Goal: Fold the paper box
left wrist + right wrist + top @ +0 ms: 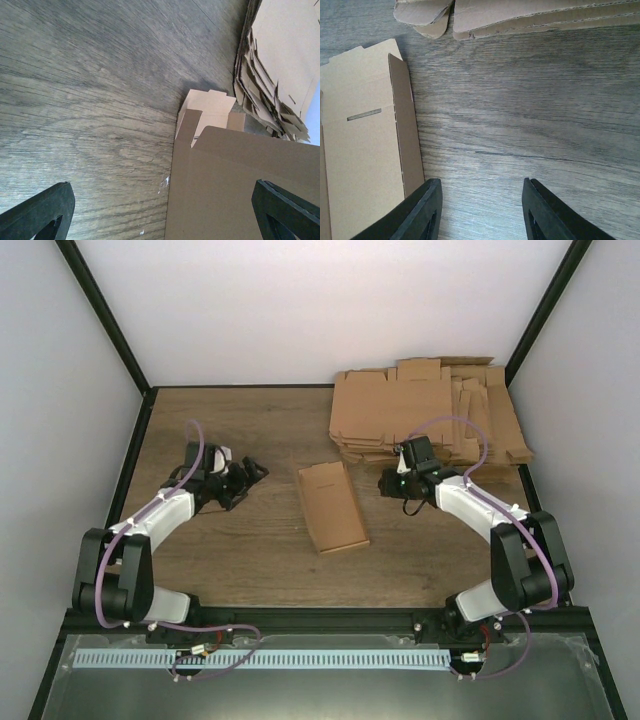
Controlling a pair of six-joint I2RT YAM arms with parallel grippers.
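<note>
Here, shallow rectangular cardboard paper box.

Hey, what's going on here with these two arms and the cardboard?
Two robot arms are set to fold a box, which lies on the table between them. Neither holds it: the left arm's jaws are wide open beside it, the right arm's partly open over bare wood. A pile of cardboard blanks sits at the far right.

White arms, black joints, purple looping cables.
</note>
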